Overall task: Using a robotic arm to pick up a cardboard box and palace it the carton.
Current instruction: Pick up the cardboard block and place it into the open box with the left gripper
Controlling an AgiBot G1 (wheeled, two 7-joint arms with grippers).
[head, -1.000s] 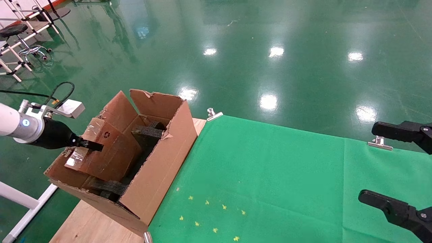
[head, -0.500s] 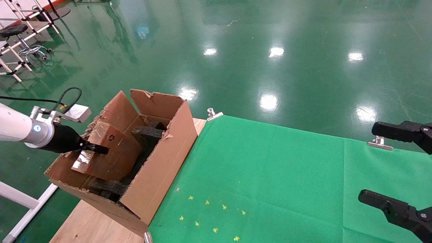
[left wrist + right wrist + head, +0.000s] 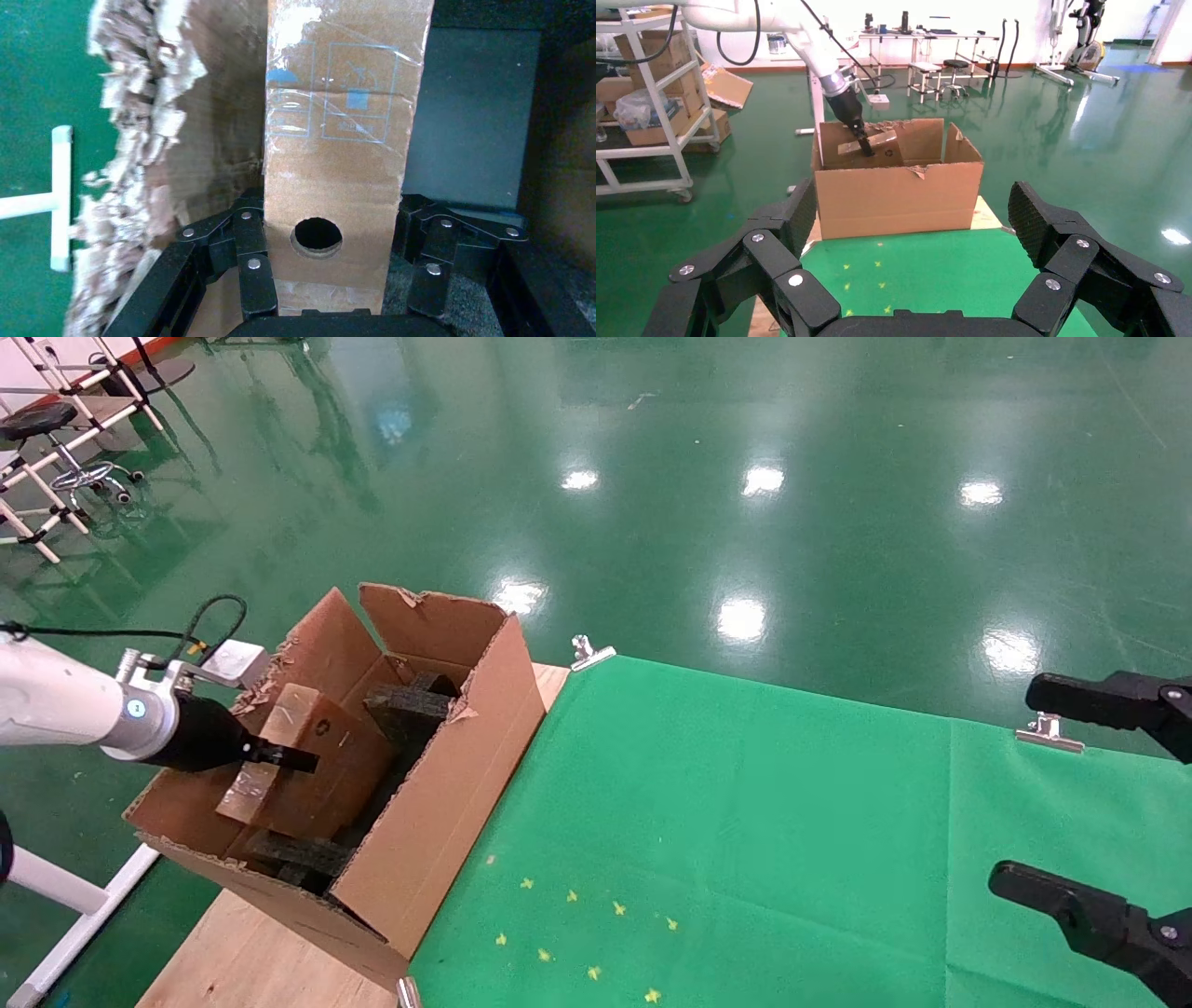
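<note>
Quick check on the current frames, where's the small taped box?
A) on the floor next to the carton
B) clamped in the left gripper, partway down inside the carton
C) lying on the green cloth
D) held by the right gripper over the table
B: the left gripper is shut on the cardboard box, fingers on both faces, and the head view shows that box tilted within the carton walls; the right gripper is open, holding nothing.

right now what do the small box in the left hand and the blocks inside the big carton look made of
Small box: brown cardboard, seemingly under glossy clear tape, which glints. Blocks in the big carton: dark, rough, matte, probably foam. The left hand grips the box.
</note>
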